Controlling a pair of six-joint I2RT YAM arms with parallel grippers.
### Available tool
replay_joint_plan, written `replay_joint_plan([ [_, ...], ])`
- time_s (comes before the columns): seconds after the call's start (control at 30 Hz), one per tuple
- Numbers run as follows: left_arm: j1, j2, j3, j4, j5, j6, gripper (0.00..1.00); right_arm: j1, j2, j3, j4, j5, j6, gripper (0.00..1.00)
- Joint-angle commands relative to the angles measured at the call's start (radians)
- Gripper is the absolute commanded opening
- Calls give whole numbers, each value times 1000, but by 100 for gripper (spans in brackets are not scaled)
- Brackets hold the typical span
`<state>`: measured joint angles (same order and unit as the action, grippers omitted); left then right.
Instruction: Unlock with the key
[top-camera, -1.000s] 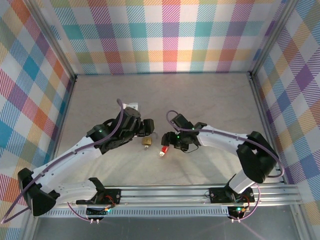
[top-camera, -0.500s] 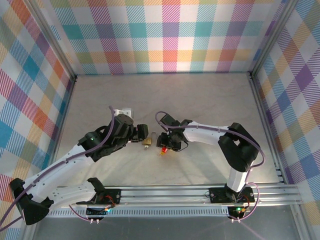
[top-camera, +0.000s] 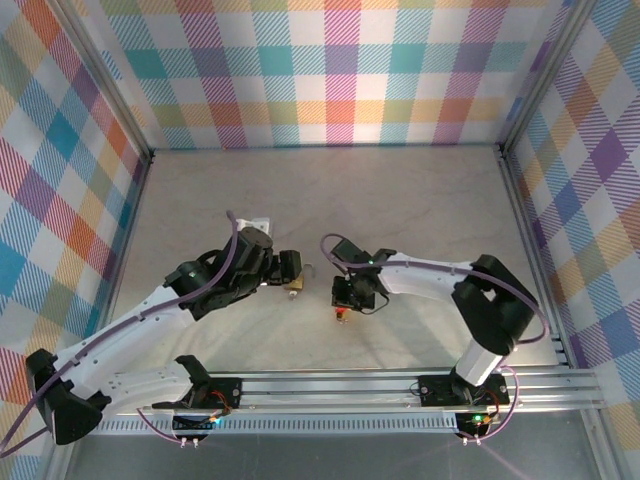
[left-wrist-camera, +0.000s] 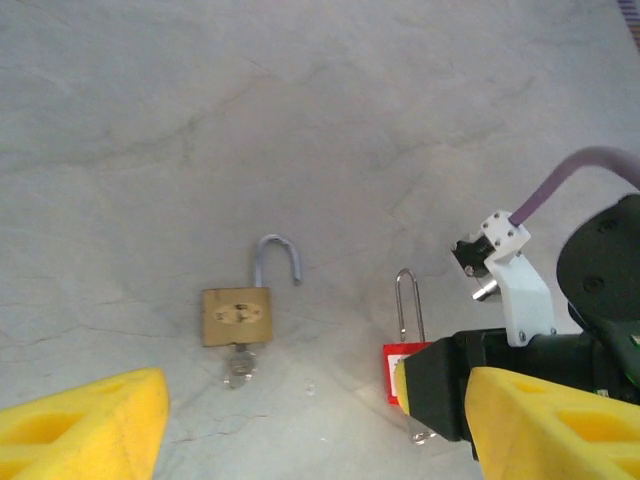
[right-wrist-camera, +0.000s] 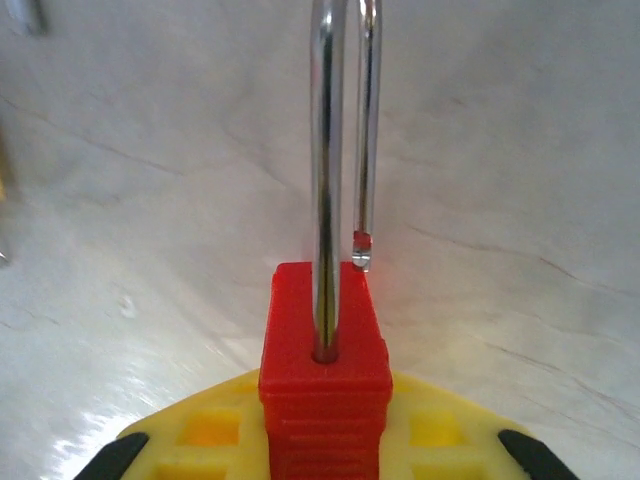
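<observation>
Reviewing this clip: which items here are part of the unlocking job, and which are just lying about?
Part of the job:
- square brass padlock, shackle open
- small silver metal key in its keyhole
- red plastic padlock with a long steel shackle, gripped by the right end effector

Just there:
- checked fabric walls
- aluminium rail at the near edge

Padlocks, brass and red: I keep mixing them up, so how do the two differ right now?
The brass padlock has a short, rounded shackle swung open; the red padlock has a long, narrow one. The brass padlock lies free on the table with a key in its base; the red padlock sits between the pads of the right gripper. Both have silver metal shackles.
</observation>
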<state>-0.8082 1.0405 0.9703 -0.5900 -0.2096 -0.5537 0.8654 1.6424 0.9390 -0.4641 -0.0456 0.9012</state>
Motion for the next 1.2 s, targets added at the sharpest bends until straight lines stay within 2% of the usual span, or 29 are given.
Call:
replay_joint_plan([
  [0.0,4,30,-10,106,128,-43,78,3,-153,-81,75,-40,-123,0],
  [0.17,5,100,-49,330,338,-168,78,-47,-471,-230,192,-259,-310,0],
  [0.27,4,154,-66,434,400,-246,78,-125,-621,-279,201,-394,-368,0],
  [0.37,4,212,-85,539,458,-342,77,-186,-696,-301,180,-471,-407,0],
  [0.6,5,307,-85,645,536,-517,72,-187,-694,-356,248,-522,-435,0],
  [0.87,-6,388,-80,700,554,-549,66,-187,-638,-365,299,-548,-452,0],
  [1.03,-11,473,-79,769,581,-568,50,-189,-610,-377,338,-549,-444,0],
  [1.17,-11,522,-63,784,577,-562,30,-199,-569,-390,374,-563,-435,0],
])
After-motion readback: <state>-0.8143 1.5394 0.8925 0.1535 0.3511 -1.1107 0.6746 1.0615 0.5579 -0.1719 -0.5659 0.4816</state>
